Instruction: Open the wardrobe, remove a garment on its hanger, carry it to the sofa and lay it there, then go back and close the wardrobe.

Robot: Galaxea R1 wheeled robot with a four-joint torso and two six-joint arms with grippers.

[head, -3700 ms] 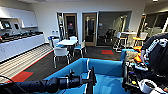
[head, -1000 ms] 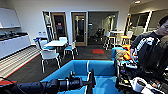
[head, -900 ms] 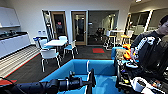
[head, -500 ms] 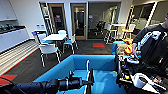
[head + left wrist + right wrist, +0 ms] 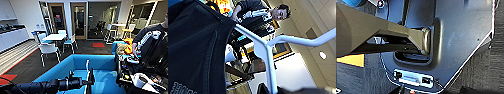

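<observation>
Beyond the sofa (image 5: 62, 68) lies an open room with dark carpet, a white table (image 5: 55, 37) ringed by white chairs (image 5: 49, 48), and glazed doors at the back. A person (image 5: 150, 42) with a control rig stands at the sofa's right end.

You are at the carry-and-lay step. The left gripper (image 5: 89, 78) reaches in from the lower left and is clamped on the hanger (image 5: 87, 65), whose white stem rises above the jaws, directly over the blue seat. In the left wrist view the garment (image 5: 195, 47) hangs dark and slack off the hanger's white arm (image 5: 250, 37).

The right gripper is open.

To lay the garment well:
1. Keep the grip firm until fabric rests on the seat.
2. Lower the arm slowly, judging by the hem, so the cloth spreads rather than bunches.
3. Keep the hanger level; a tilt would likely let the top slide off one shoulder.
4. Stay clear of the person's side.
</observation>
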